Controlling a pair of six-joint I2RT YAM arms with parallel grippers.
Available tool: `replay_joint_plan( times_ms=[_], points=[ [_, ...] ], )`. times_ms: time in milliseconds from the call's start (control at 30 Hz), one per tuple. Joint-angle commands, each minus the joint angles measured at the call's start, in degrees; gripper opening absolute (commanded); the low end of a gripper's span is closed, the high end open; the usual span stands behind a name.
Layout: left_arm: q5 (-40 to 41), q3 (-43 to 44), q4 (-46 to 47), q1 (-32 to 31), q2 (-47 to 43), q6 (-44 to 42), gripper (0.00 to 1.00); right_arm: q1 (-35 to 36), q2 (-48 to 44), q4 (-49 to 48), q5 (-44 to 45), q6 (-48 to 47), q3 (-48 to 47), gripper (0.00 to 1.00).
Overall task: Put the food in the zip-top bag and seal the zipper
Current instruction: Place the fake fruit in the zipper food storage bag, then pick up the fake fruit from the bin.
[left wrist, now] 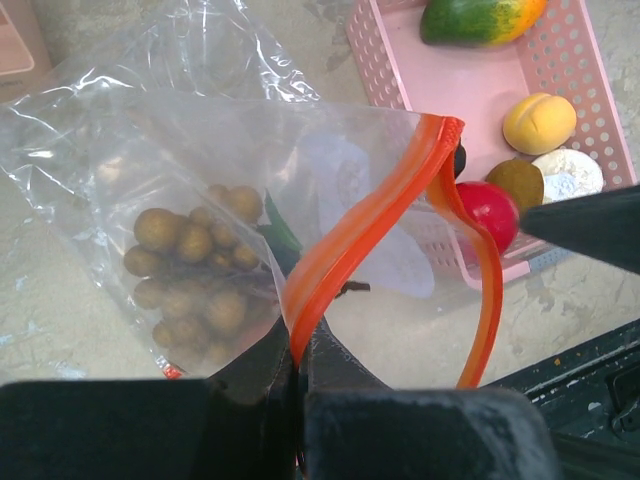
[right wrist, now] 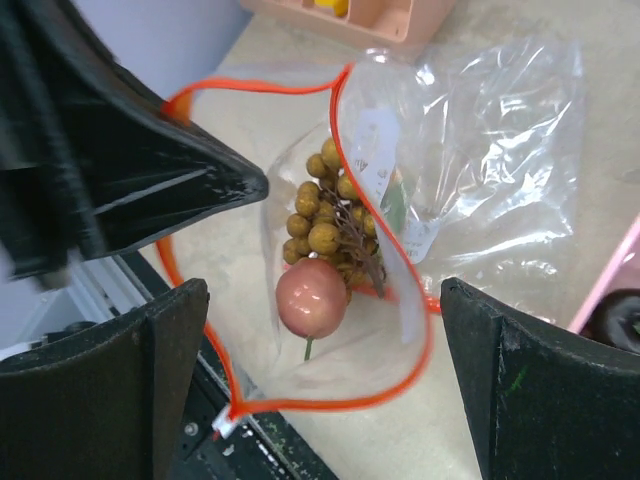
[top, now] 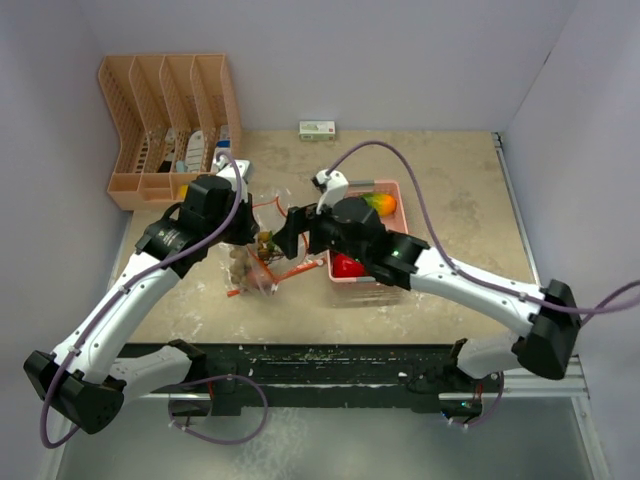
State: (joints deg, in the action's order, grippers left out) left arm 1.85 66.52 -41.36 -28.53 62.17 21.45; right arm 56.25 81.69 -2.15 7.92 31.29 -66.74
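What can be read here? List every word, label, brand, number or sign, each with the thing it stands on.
No text can be read in any view.
White patch on the zip-top bag: print blurred, unreadable.
Small white-and-green box: markings too small.
Packets in the peach organizer: too small.

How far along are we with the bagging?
Done: tan ball cluster and a pink-red fruit lie in the bag. In hand: left gripper pinches the orange zipper rim, right gripper hangs open over the mouth. To do: mango, lemon, apple, brown ball in the pink basket, then sealing.
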Motion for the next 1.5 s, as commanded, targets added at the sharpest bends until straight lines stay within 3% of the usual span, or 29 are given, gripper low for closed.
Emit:
replay_joint_plan(
  times_ms=[0, 167, 333, 600, 1067, 1400, 1467],
  points=[
    [0.03, 0.54, 3.04, 0.15, -0.32, 0.47, 0.0, 0.06, -9.72, 6.67, 4.9, 0.97, 1.35, 0.99],
    [-0.26, 0.56, 3.24, 0.15, -0.52, -0.02, 0.0, -2.59, -13.24, 21.85, 14.42, 5.25, 2.13, 0.99],
    [-0.94, 0.47, 2.76, 0.14, -1.11, -0.02, 0.0, -12.47, -11.47, 30.67, 12.28, 7.25, 3.8, 0.99],
    [-1.72, -0.44, 2.98, 0.15, -2.21, 0.23, 0.0, -19.63, -6.44, 29.44, 10.89, 9.57, 8.47, 0.99],
    [-3.25, -2.46, 3.63, 0.15, -2.56, -0.31, 0.0, -20.1, 3.9, 24.47, 10.1, 22.11, 11.25, 0.98],
    [-2.19, -2.13, 2.05, 0.15, -3.18, -1.57, 0.0, -21.65, 11.52, 16.62, 6.21, 25.46, 13.03, 0.82],
    [-2.18, -2.14, 2.02, 0.15, -3.04, -1.63, 0.0, -21.62, 12.11, 16.13, 5.71, 24.94, 13.1, 0.7]
  ],
)
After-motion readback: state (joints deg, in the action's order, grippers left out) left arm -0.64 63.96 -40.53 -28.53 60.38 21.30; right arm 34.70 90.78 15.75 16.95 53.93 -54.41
